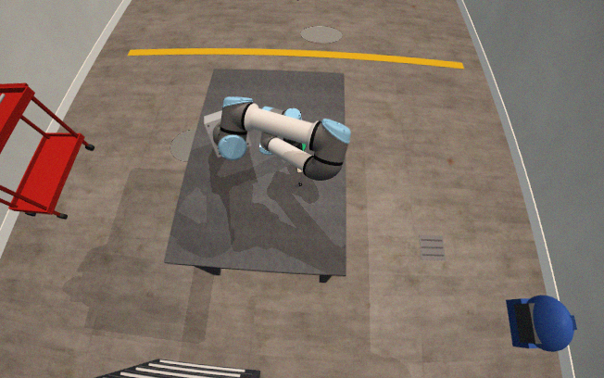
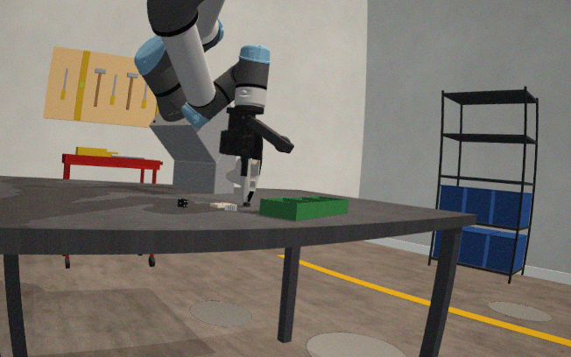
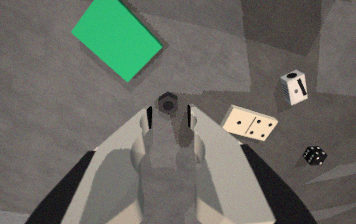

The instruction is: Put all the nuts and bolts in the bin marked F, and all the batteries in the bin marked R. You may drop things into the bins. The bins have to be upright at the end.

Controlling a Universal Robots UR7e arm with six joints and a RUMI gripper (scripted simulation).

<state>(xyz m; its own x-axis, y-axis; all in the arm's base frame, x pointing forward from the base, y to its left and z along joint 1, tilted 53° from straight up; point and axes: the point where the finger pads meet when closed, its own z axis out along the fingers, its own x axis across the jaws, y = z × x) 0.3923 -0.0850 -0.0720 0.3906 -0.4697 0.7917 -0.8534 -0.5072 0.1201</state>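
Observation:
A dark hexagonal nut (image 3: 168, 104) (image 2: 246, 204) lies flat on the grey table (image 2: 88, 227) (image 1: 259, 250). My gripper (image 3: 169, 107) (image 2: 248, 197) points straight down with its tips just above the table. Its fingers stand narrowly apart, with the nut just ahead of the gap between the tips and nothing held. A low green bin (image 3: 117, 40) (image 2: 302, 207) (image 1: 303, 147) stands close beyond the nut; I see no letter on it. The arm hides most of this area in the overhead view.
A white domino (image 3: 249, 123) (image 2: 217, 204), a small white block with a black mark (image 3: 294, 87) (image 2: 230, 208) and a black die (image 3: 314, 155) (image 2: 182, 202) (image 1: 300, 184) lie to the right of the gripper. The robot's base stands behind.

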